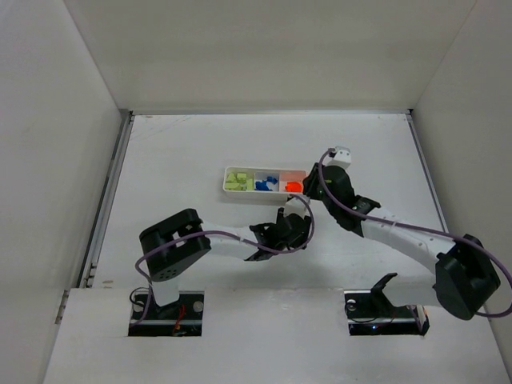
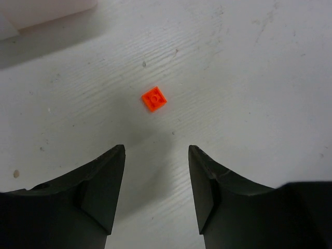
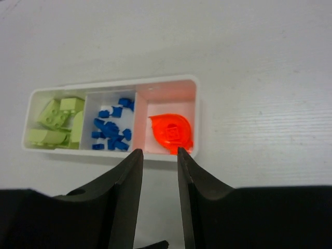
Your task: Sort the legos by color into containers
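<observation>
The white tray (image 1: 264, 170) has three compartments: light green legos (image 3: 54, 122) on the left, blue legos (image 3: 111, 129) in the middle and an orange piece (image 3: 172, 133) on the right. One small orange lego (image 2: 154, 98) lies loose on the table, just ahead of my left gripper (image 2: 156, 148), which is open and empty above it. My right gripper (image 3: 158, 151) is open and empty, hovering at the near wall of the orange compartment. In the top view the left gripper (image 1: 293, 221) is below the tray's right end and the right gripper (image 1: 312, 190) is beside it.
White walls enclose the table on the left, back and right. A corner of the tray (image 2: 46, 13) shows at the upper left of the left wrist view. The two arms come close together near the tray's right end.
</observation>
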